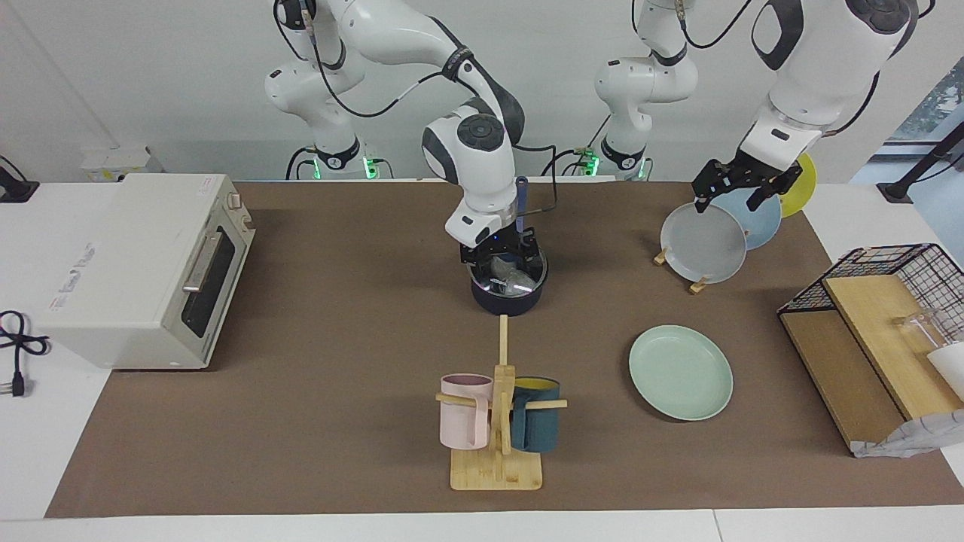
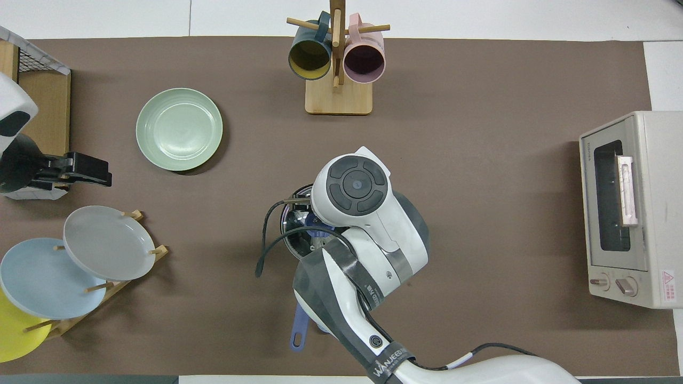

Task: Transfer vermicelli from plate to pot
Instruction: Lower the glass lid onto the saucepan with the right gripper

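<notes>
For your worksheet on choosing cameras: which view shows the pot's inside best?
The facing view: the pot shows its glass lid under the right gripper. In the overhead view the right arm hides most of the pot, leaving some rim and the handle.

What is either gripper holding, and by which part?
Right gripper is down at the pot's glass lid; its hold cannot be told. Left gripper holds nothing.

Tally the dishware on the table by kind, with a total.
Plates: 4 — mint-green plate, grey plate, light blue plate, yellow plate
Mugs: 2 — pink mug, dark teal mug
Pots: 1 — pot
Total: 7
</notes>
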`<move>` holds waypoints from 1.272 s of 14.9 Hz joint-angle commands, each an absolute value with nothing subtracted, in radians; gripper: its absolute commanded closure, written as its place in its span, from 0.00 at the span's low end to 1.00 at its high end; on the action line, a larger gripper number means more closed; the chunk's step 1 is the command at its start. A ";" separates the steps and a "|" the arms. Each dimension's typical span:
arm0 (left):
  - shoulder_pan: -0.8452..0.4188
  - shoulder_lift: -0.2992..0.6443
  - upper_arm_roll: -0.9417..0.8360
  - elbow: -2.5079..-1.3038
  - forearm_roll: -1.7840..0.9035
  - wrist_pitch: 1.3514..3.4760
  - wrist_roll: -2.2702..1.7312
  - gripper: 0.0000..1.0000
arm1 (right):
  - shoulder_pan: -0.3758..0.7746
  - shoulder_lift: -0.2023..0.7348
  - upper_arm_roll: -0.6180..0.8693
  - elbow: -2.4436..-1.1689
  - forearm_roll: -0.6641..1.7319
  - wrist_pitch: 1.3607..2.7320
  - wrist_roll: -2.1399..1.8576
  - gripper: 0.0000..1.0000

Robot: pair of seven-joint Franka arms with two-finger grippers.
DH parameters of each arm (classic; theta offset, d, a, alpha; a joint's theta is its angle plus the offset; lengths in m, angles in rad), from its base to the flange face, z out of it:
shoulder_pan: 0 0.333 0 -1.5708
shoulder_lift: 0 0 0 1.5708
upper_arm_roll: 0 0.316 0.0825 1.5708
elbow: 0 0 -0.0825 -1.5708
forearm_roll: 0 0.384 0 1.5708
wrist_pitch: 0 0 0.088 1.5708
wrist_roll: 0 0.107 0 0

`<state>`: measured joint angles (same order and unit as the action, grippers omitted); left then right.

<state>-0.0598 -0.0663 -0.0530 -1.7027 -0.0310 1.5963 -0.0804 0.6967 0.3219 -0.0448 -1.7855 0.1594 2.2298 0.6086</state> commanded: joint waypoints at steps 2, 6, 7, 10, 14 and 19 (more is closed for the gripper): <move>-0.049 -0.086 -0.055 -1.717 -0.035 1.592 -0.066 0.00 | 0.687 0.288 -0.035 -1.861 0.213 2.309 0.618 0.00; -0.049 -0.086 -0.055 -1.717 -0.035 1.592 -0.064 0.00 | 0.689 0.293 -0.037 -1.862 0.212 2.309 0.614 0.00; -0.049 -0.086 -0.055 -1.717 -0.035 1.592 -0.066 0.00 | 0.689 0.295 -0.037 -1.856 0.212 2.301 0.608 0.00; -0.049 -0.086 -0.055 -1.717 -0.035 1.592 -0.064 0.00 | 0.698 0.293 -0.037 -1.855 0.187 2.292 0.601 0.00; -0.049 -0.086 -0.055 -1.717 -0.035 1.592 -0.066 0.00 | 0.686 0.301 -0.037 -1.761 0.077 2.160 0.580 0.00; -0.049 -0.086 -0.055 -1.717 -0.035 1.592 -0.066 0.00 | 0.586 0.298 -0.040 -1.556 0.072 1.907 0.436 0.00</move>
